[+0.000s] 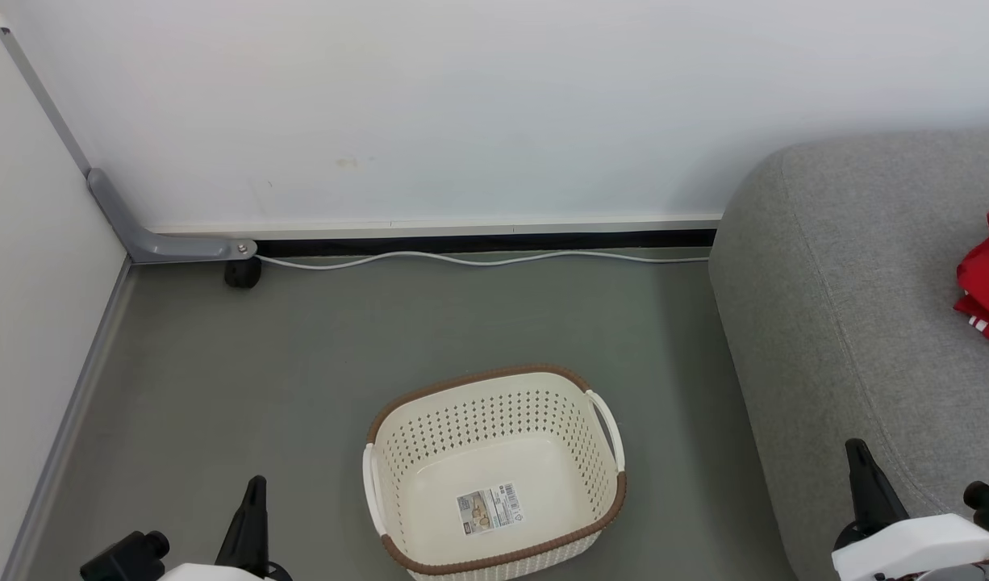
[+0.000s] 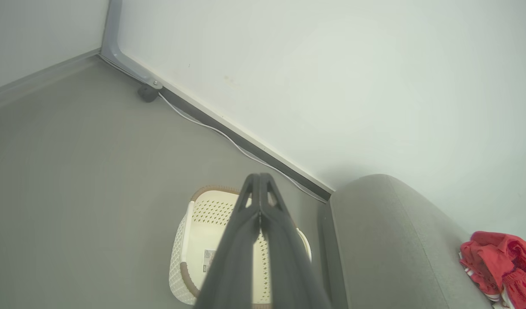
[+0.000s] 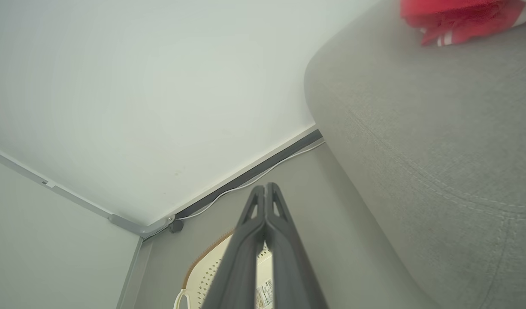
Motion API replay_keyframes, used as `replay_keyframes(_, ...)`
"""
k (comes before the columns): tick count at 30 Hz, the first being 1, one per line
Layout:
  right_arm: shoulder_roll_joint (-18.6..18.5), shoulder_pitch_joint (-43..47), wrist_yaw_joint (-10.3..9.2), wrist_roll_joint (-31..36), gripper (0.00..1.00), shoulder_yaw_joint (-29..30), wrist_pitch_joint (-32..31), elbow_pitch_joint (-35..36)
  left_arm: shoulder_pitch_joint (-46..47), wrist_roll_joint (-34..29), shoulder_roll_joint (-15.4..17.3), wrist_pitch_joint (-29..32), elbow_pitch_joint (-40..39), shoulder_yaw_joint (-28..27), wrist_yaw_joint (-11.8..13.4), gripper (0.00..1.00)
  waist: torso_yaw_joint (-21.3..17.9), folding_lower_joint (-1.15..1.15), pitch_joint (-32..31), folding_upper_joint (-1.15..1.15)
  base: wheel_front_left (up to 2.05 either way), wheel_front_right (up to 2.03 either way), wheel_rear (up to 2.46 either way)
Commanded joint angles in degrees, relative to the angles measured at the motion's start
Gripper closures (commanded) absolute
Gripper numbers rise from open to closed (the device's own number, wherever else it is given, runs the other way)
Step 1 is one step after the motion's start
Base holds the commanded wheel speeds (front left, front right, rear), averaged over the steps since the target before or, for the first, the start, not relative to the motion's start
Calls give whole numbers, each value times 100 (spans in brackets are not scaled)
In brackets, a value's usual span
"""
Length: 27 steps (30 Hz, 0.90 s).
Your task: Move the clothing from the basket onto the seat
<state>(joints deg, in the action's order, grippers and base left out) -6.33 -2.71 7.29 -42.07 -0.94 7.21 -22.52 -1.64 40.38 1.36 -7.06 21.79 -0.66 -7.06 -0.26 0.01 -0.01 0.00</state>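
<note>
**Laundry basket** (image 1: 494,420): rectangular, cream, perforated, with a brown rim. Stands upright on the grey floor (image 1: 260,363) at lower centre of the head view, just left of the sofa. Nothing is inside; the label sticker (image 1: 490,508) on its bottom is fully exposed.

**Clothing** (image 1: 986,274): a red bundle with white stripes, lying on the sofa (image 1: 833,323) at the right edge of the head view, well apart from the basket. Whether it is one garment or two cannot be told.

**Left gripper** (image 2: 259,182): fingers pressed together, holding nothing, above the basket in its wrist view.

**Right gripper** (image 3: 266,191): fingers pressed together, holding nothing, beside the sofa's rounded edge.

**Other**: a white cable (image 1: 478,258) runs along the foot of the wall (image 1: 494,105).

**Step in hand (judged)**: the transfer looks not yet begun, and what remains is putting the bundle in the basket. To do that well, grip the bundle securely and release it over the basket. Keep both arms clear of the basket rim.
</note>
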Motion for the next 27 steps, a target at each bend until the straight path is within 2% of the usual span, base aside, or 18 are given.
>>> replay_keyframes(1,-65,-217,8,-138,100,5,-32,191,331,151,78,16,-185,-95,-15,100,1,-1,0,0,0,0,0)
replay_keyframes(27,67,-259,12,-1696,100,244,-462,402,476,1759,102,447,-373,-254,-24,100,9,-1,6,0,0,0,0)
